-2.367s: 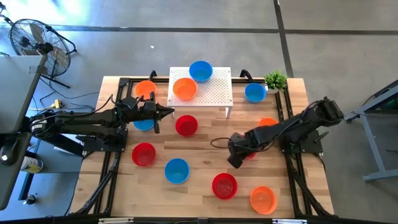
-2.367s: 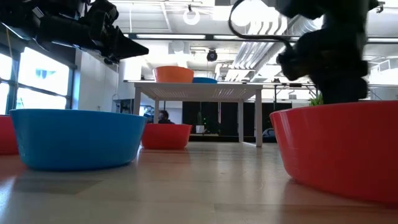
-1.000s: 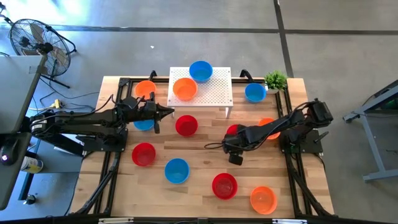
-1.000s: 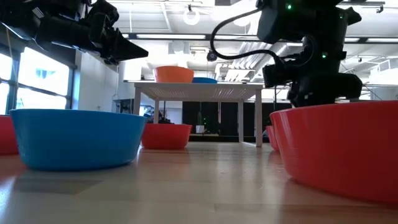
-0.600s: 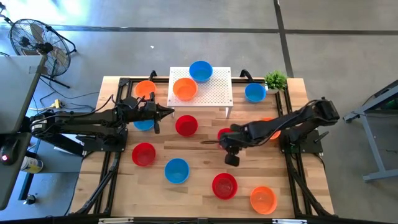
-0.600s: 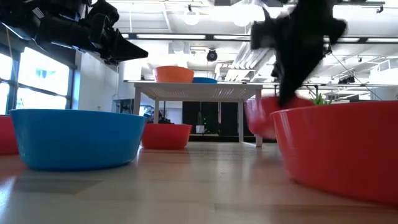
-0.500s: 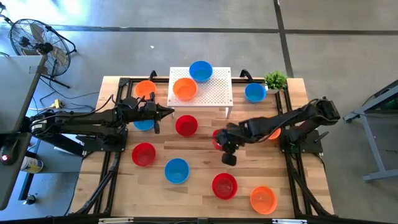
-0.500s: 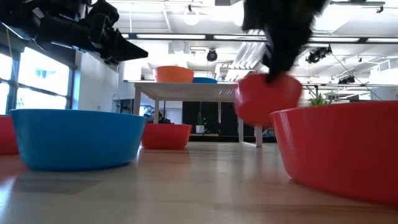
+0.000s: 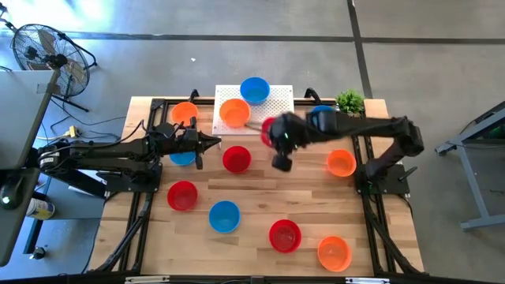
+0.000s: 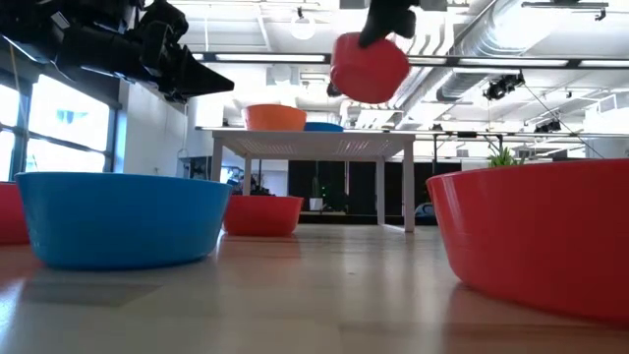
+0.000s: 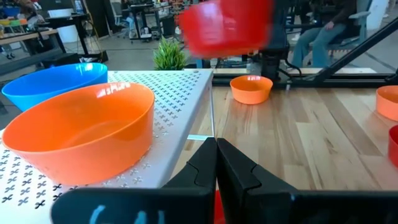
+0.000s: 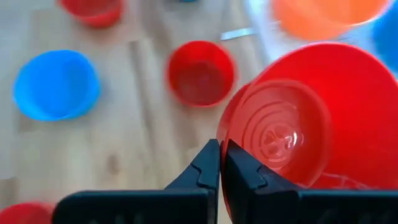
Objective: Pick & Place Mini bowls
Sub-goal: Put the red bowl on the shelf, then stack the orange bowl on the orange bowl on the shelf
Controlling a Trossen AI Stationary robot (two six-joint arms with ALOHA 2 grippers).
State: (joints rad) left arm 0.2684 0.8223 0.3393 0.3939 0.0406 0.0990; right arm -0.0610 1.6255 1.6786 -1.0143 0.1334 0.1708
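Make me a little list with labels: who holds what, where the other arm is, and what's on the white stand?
holding: right gripper grips a red bowl, fingers pinched on its rim
where: lifted in the air, at the edge of the white stand
on stand: one orange bowl, one blue bowl
other arm: left gripper waits beside the stand, fingers shut, empty

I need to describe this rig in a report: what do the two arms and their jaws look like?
Both arms, left arm and right arm, are dark, nearly black, jointed segments. A thin dark cable loops beside the right one. The left gripper and right gripper end in matte black wedge-shaped jaws that taper to a narrow tip. No markings show.
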